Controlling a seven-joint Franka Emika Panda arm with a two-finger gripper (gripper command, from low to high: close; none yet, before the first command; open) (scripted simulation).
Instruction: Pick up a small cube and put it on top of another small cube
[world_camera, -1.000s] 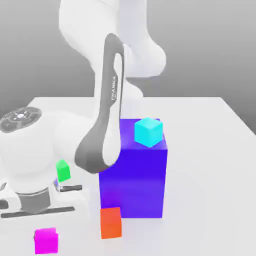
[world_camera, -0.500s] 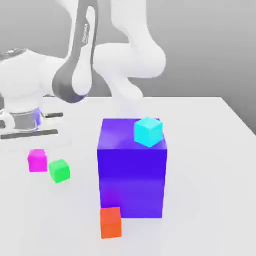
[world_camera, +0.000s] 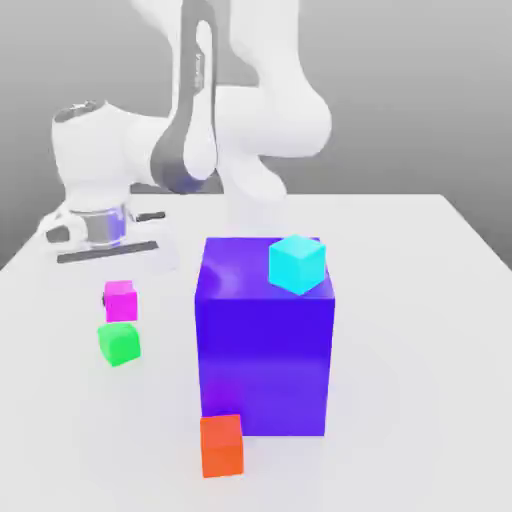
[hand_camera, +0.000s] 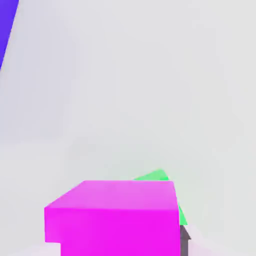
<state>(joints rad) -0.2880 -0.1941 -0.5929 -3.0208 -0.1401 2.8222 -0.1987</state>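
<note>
The small magenta cube (world_camera: 120, 300) hangs in the air with my gripper (world_camera: 119, 290) shut on it, below the white hand (world_camera: 95, 215) at the exterior view's left. The small green cube (world_camera: 119, 343) rests on the white table directly under it, with a narrow gap between the two. In the hand view the magenta cube (hand_camera: 112, 217) sits close up between my fingers, a dark fingertip (hand_camera: 184, 241) shows at its side, and a corner of the green cube (hand_camera: 159, 176) peeks out from behind it.
A big blue block (world_camera: 265, 345) stands mid-table at the green cube's right, with a cyan cube (world_camera: 297, 264) on its top. An orange cube (world_camera: 222, 445) lies at the block's front corner. The white table (world_camera: 420, 330) stretches to the exterior view's right.
The arm has swung up and back from the front left, carrying the magenta cube. Half a second ago that cube was beside the green one; now it hangs above it.
</note>
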